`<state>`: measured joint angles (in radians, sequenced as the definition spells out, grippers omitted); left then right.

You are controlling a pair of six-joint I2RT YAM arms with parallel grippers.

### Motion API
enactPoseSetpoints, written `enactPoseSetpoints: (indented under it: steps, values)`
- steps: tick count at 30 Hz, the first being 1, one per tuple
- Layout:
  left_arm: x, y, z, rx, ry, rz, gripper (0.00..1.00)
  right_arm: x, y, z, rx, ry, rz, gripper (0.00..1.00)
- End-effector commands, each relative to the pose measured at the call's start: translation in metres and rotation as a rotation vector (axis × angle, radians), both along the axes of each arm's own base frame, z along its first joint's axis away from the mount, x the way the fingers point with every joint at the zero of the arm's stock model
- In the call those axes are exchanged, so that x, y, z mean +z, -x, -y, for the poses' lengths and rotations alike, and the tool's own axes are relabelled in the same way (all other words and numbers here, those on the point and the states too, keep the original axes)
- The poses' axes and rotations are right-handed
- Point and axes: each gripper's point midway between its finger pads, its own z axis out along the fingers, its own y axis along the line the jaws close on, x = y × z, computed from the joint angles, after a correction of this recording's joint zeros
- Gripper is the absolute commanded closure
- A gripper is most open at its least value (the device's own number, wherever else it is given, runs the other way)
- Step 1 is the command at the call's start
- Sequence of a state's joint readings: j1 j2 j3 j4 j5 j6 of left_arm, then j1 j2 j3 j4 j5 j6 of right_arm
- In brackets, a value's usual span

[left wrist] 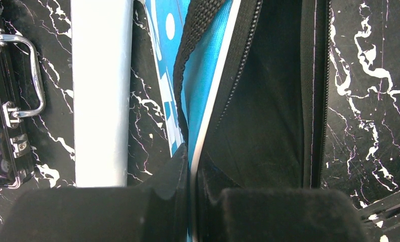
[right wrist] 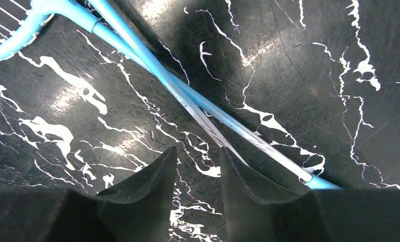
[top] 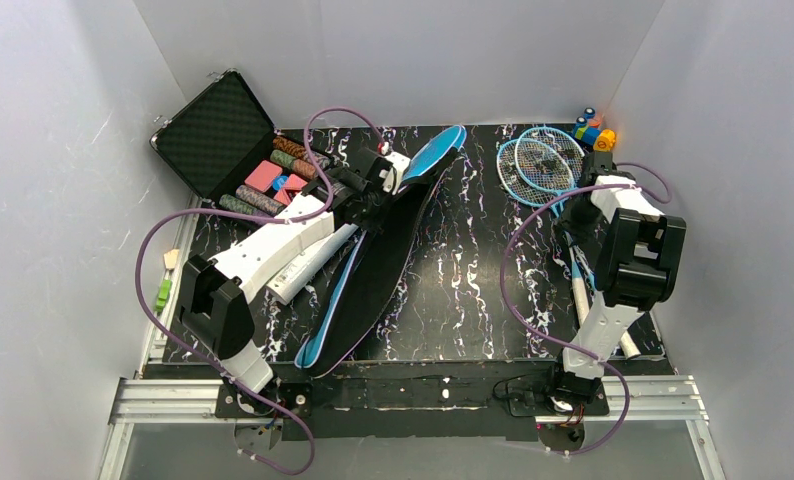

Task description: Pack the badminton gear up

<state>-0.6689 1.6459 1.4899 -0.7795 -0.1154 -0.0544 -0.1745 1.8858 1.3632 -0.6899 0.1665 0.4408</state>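
The big blue bag lies open along the table's middle, its black inside up. My left gripper is shut on the bag's white-piped edge, and the black strap runs just beyond it. The long white tube lies to the left of the bag. Two blue-framed rackets lie crossed at the back right. In the right wrist view their thin shafts cross just past my right gripper. Its jaws stand apart over the bare table, with nothing between them.
An open black case of coloured chips stands at the back left, its metal handle close beside the tube. A small orange-and-blue toy sits in the far right corner. White walls close in on three sides.
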Motion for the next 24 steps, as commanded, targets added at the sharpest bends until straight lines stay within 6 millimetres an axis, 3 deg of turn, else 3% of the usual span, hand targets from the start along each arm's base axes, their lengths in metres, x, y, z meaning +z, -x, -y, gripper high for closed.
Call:
enactPoseSetpoints:
  steps: [1, 8, 12, 15, 24]
  values:
    - [0.037, -0.009, 0.003, 0.014, 0.076, 0.074, 1.0, 0.014, 0.0, -0.002, -0.013, -0.003, 0.048, 0.55]
    - [0.037, -0.006, 0.0, 0.013, 0.083, 0.074, 1.0, 0.016, 0.007, -0.002, -0.023, 0.003, 0.052, 0.51]
    - [0.039, -0.005, 0.0, 0.013, 0.091, 0.075, 1.0, 0.032, 0.006, -0.003, -0.026, 0.007, 0.114, 0.38]
    - [0.04, -0.007, 0.001, 0.013, 0.094, 0.076, 1.0, 0.042, 0.006, 0.002, -0.038, 0.038, 0.137, 0.36]
    - [0.042, -0.006, 0.0, 0.015, 0.095, 0.075, 1.0, 0.018, 0.016, 0.009, -0.064, 0.054, 0.06, 0.38]
